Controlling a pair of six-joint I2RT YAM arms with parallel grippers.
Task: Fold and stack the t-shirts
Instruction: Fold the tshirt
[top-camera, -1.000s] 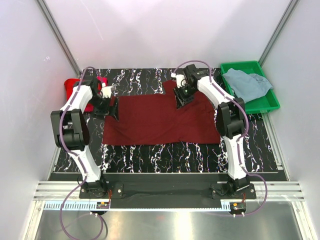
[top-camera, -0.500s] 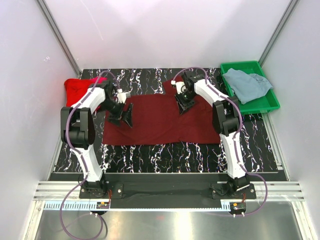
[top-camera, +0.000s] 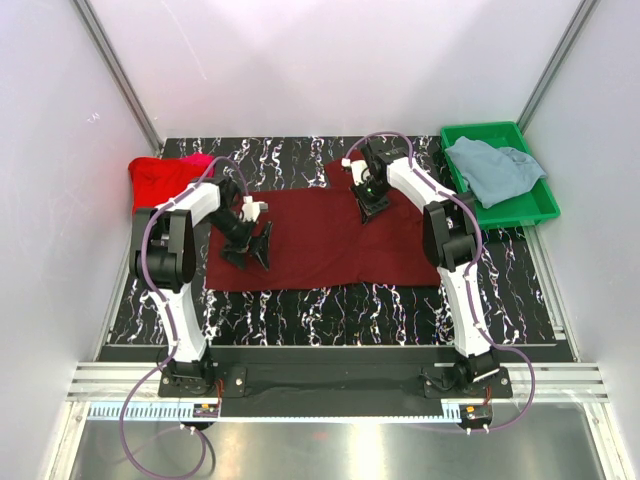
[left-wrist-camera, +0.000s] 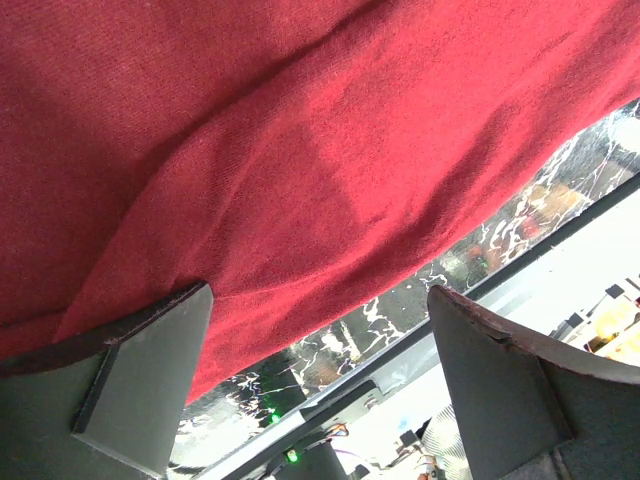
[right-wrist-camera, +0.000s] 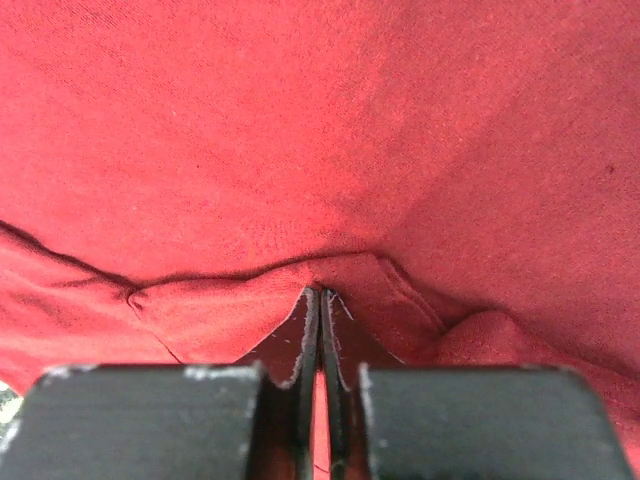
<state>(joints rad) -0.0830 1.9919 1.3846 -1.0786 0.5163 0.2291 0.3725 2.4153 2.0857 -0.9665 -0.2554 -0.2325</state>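
At table centre: maroon t-shirt (top-camera: 320, 240) lies spread flat
Right gripper (right-wrist-camera: 320, 295): pinched closed on a fold at the shirt's far edge
Left gripper (top-camera: 250, 252): jaws wide apart over its left part
Far left: red t-shirt (top-camera: 155, 180), pink t-shirt (top-camera: 203, 159) beside it
Far right: grey-blue t-shirt (top-camera: 490, 168) in green tray (top-camera: 535, 210)

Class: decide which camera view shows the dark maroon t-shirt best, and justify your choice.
Top external: the whole dark maroon t-shirt lies spread on the table. Left wrist shows only part of it beyond the open left gripper. Right wrist shows only a fold pinched by the shut right gripper.
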